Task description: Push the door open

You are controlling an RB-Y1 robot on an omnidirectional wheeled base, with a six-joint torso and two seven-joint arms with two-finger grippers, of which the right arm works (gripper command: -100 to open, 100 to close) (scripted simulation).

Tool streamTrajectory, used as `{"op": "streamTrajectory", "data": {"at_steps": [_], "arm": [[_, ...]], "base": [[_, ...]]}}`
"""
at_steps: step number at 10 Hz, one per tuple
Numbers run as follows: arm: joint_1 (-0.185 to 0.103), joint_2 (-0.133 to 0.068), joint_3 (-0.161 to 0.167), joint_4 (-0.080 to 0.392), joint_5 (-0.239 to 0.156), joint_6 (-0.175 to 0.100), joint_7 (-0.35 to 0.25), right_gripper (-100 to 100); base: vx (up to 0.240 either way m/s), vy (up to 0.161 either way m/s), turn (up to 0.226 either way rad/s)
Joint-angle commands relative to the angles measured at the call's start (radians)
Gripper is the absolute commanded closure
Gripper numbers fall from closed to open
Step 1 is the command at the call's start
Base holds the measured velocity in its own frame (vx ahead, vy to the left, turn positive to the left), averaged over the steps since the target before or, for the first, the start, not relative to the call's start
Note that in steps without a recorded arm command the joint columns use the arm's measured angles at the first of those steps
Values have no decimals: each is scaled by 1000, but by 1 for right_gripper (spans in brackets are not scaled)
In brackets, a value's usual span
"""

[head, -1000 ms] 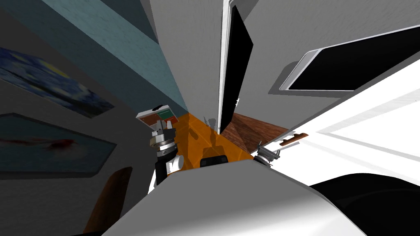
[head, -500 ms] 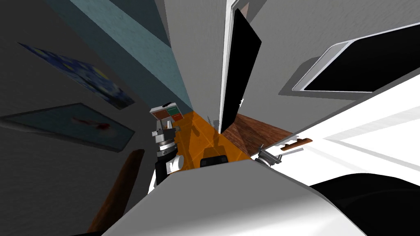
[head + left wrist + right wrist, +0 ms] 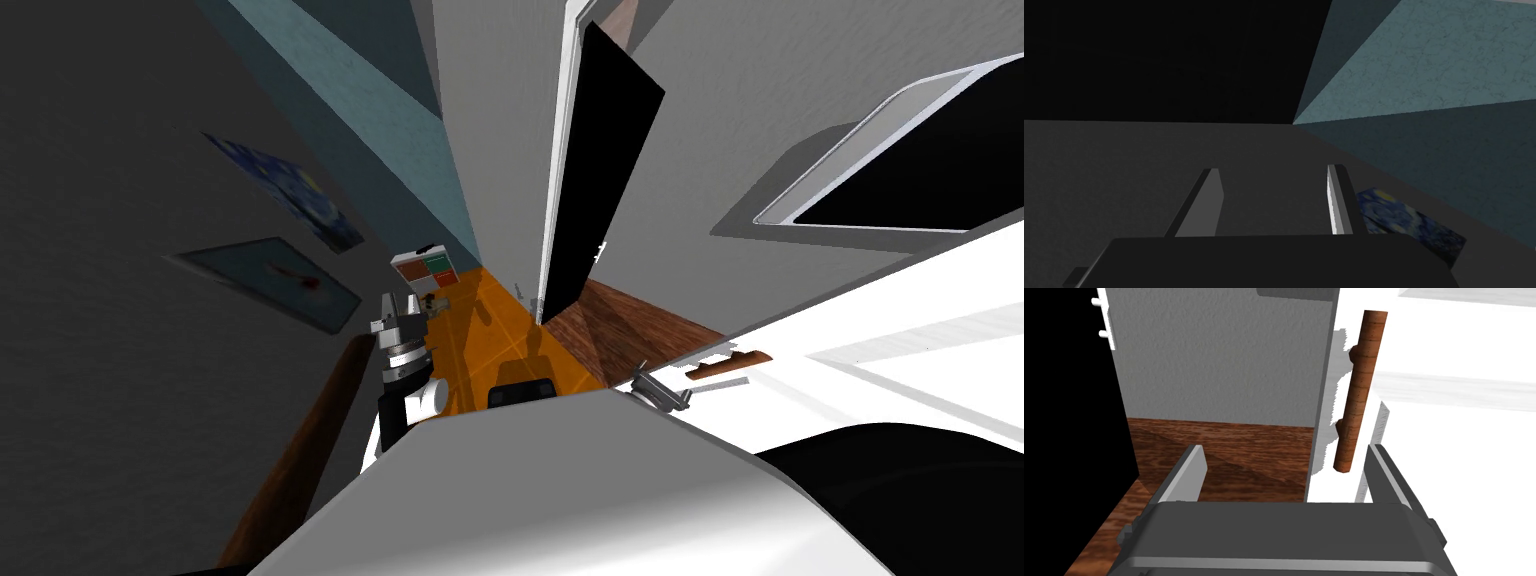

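The white door [image 3: 900, 330] spreads across the right of the head view, with a brown wooden bar handle [image 3: 728, 364] on its face. My right gripper [image 3: 660, 385] sits just left of that handle, low by the door's edge. In the right wrist view the right gripper [image 3: 1285, 448] is open, and the door's edge [image 3: 1320, 438] runs up between its fingers. The handle [image 3: 1359, 388] stands just inside the finger [image 3: 1386, 473] on the door's side. My left gripper [image 3: 398, 318] is held up at the left, and the left gripper [image 3: 1274, 170] is open with nothing in it.
A white-framed opening onto a black area [image 3: 595, 170] stands ahead. Brown wood floor [image 3: 620, 330] lies below it, with orange floor [image 3: 480, 330] to its left. A small white box with red and green panels [image 3: 425, 268] sits by the far wall. A brown curved thing [image 3: 300, 460] rises at the left.
The whole head view has swung: the pictures on the left wall slid towards the middle, so I have turned. The handle and my right gripper sit slightly lower and further right.
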Motion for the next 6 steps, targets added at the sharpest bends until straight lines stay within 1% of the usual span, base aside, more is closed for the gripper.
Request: {"op": "streamTrajectory", "data": {"at_steps": [1,3,4,6], "arm": [[2,4,-1,14,-17,-8,-17,-100],[2,12,-1,37,-41,-20,-41,-100],[1,16,-1,49,-53,-26,-52,-100],[1,26,-2,70,-74,-37,-73,-100]], "base": [[-148,-154,163],[-138,-143,186],[-159,-151,287],[-148,-112,199]]}}
